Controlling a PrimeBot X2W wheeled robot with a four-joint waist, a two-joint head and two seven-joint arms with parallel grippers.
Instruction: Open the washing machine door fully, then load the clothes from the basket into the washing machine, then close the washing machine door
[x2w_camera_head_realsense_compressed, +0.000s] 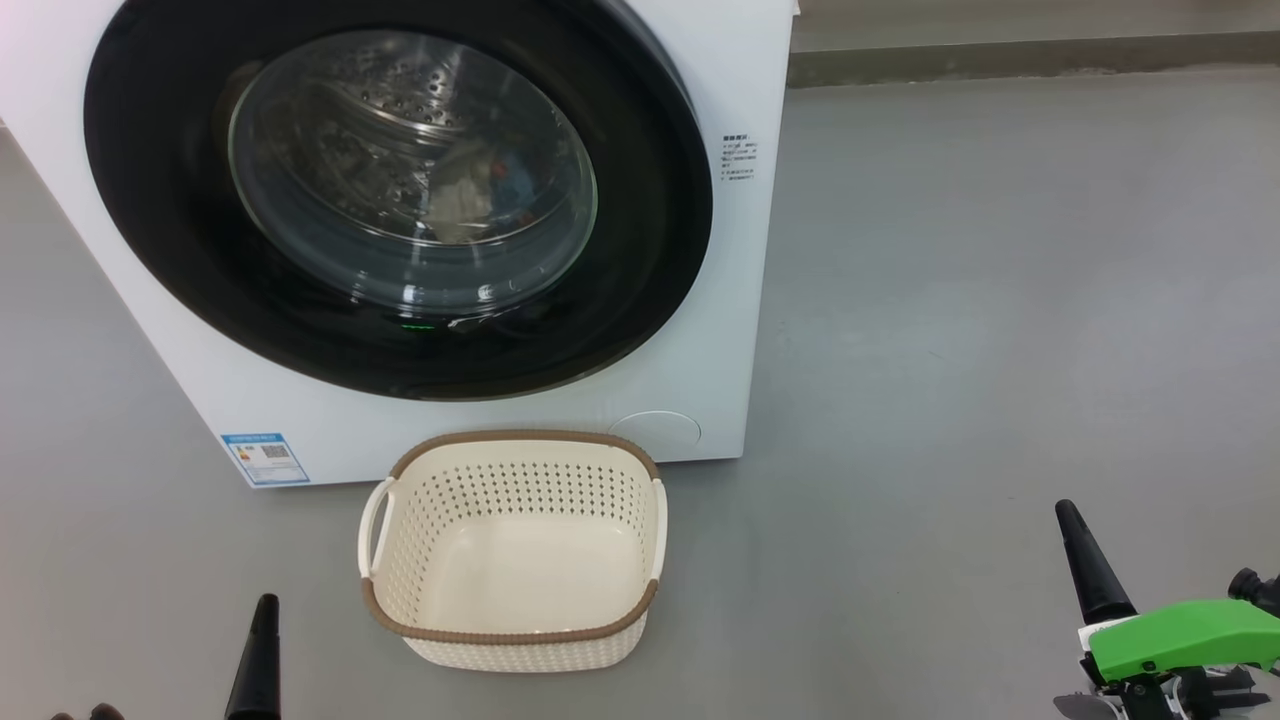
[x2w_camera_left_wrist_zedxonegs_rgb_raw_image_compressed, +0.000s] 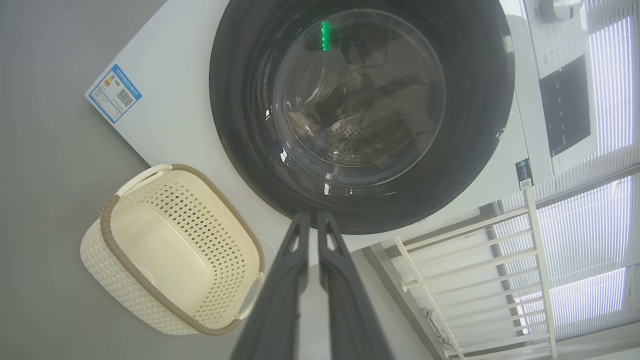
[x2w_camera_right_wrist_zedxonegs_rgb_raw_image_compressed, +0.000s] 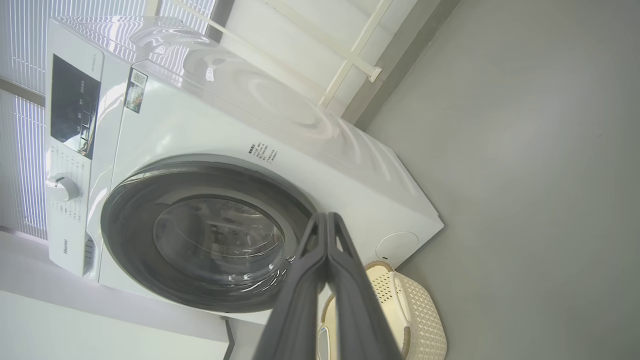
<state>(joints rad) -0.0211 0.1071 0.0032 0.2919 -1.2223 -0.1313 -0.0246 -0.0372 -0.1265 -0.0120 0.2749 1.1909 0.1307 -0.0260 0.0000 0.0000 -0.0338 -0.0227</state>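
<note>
The white washing machine (x2w_camera_head_realsense_compressed: 725, 300) stands ahead with its black-rimmed washing machine door (x2w_camera_head_realsense_compressed: 160, 210) shut flat against its front. Through the glass, cream and blue clothes (x2w_camera_head_realsense_compressed: 495, 185) lie inside the steel drum. The cream basket (x2w_camera_head_realsense_compressed: 515, 640) sits on the floor right before the machine, with nothing in it. My left gripper (x2w_camera_head_realsense_compressed: 266, 602) is shut at the lower left, left of the basket and apart from it. My right gripper (x2w_camera_head_realsense_compressed: 1068, 510) is shut at the lower right, well clear of the basket. In the left wrist view the left gripper (x2w_camera_left_wrist_zedxonegs_rgb_raw_image_compressed: 312, 215) points at the door's rim (x2w_camera_left_wrist_zedxonegs_rgb_raw_image_compressed: 475, 110).
Grey floor (x2w_camera_head_realsense_compressed: 1000, 300) stretches open to the machine's right. A blue label (x2w_camera_head_realsense_compressed: 266, 458) marks the machine's lower corner. A white railing (x2w_camera_left_wrist_zedxonegs_rgb_raw_image_compressed: 465, 280) and window blinds (x2w_camera_left_wrist_zedxonegs_rgb_raw_image_compressed: 610, 75) stand beyond the machine. The control panel (x2w_camera_right_wrist_zedxonegs_rgb_raw_image_compressed: 72, 110) and dial (x2w_camera_right_wrist_zedxonegs_rgb_raw_image_compressed: 62, 188) sit atop the front.
</note>
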